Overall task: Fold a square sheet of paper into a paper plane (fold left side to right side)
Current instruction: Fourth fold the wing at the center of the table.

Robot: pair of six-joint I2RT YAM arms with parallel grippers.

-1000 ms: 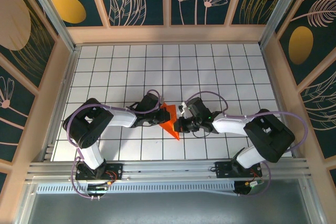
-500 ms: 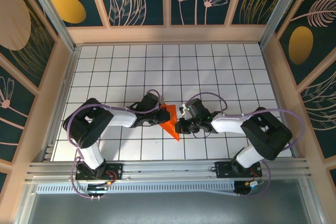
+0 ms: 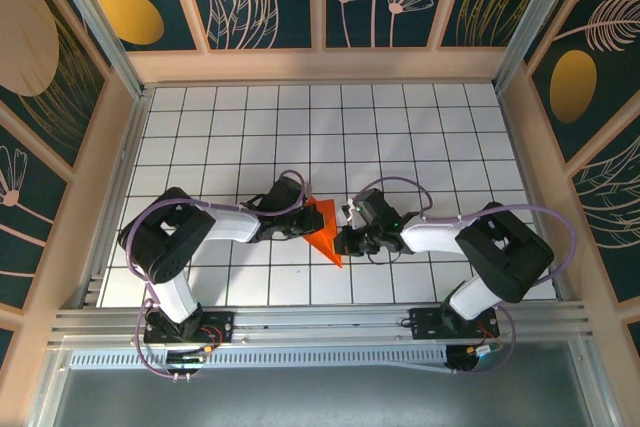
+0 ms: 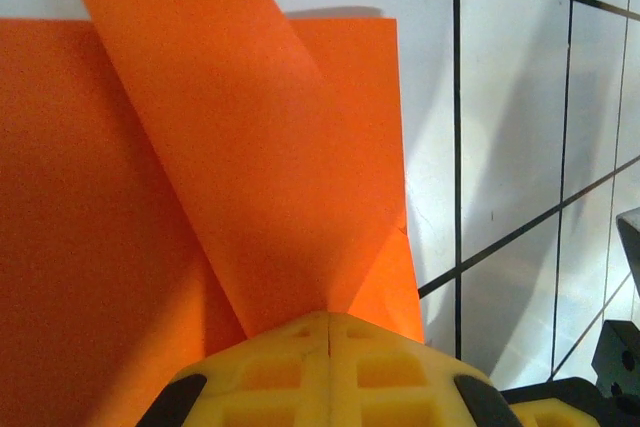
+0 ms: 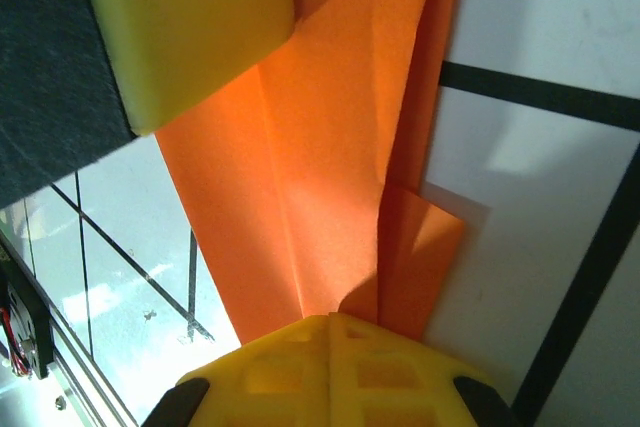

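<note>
The orange sheet of paper (image 3: 324, 228) lies folded into a small pointed shape on the white grid floor, between the two arms. My left gripper (image 3: 302, 228) reaches its left edge and my right gripper (image 3: 344, 240) its right edge. In the left wrist view a raised flap of the paper (image 4: 230, 147) narrows into the shut yellow fingertips of the left gripper (image 4: 328, 319). In the right wrist view creased layers of the paper (image 5: 340, 147) run into the shut tips of the right gripper (image 5: 330, 319). A left gripper finger (image 5: 190, 27) rests on the paper's far end.
The white grid floor (image 3: 400, 127) stretches bare behind and to both sides of the paper. Wooden walls (image 3: 320, 65) ring it. An aluminium rail (image 3: 320, 322) with the arm bases runs along the near edge. A black part of the right gripper (image 4: 620, 347) sits close by.
The right arm has shifted slightly to the left, toward the paper. The left arm and the paper have stayed where they were.
</note>
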